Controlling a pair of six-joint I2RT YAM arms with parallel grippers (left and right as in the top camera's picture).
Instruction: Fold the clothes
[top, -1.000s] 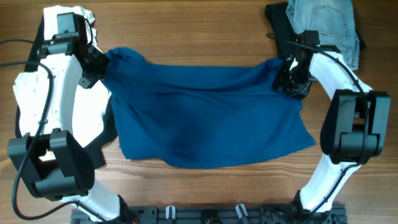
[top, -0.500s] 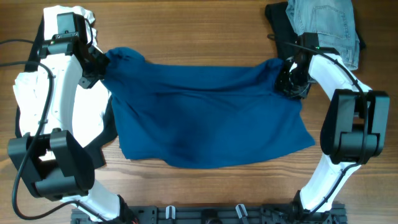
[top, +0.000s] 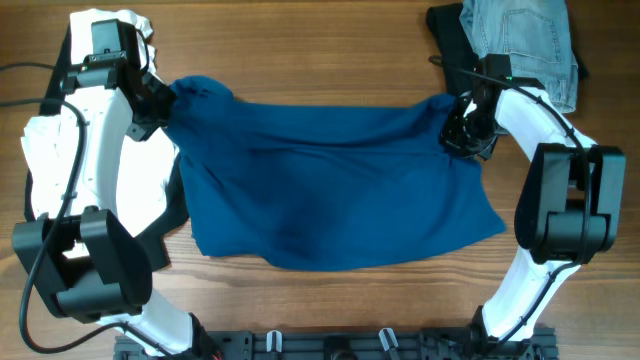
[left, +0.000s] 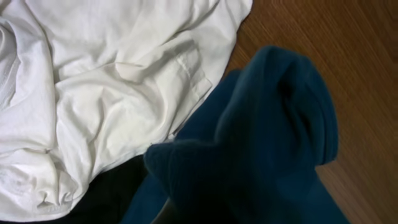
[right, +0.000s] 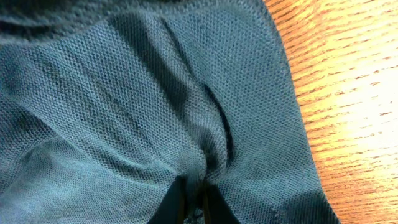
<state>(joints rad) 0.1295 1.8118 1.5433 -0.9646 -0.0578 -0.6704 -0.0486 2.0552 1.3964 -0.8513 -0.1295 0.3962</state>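
My right gripper (top: 462, 135) is pinched fully closed on a small fold at the far right corner of the blue shirt (top: 330, 190). My left gripper (top: 162, 105) is closed too, on the bunched corner toward the left edge of the worktop (top: 330, 50). Its fingers are buried in cloth in the wrist view, so that hold is only my best reading. The shirt lies spread across the middle of the worktop, loose and rumpled. It is a soft, thin, open-mesh knit that looks stretchy, and my right pinch takes only a narrow ridge of it. A lift could let that ridge slide out, or pull up one layer and leave the other behind. On the left, the crumpled white garment (left: 93, 81) touches the shirt and might drag along. The light-blue denim (top: 525, 40), which looks stiffer, sits at the far right corner near my right arm.
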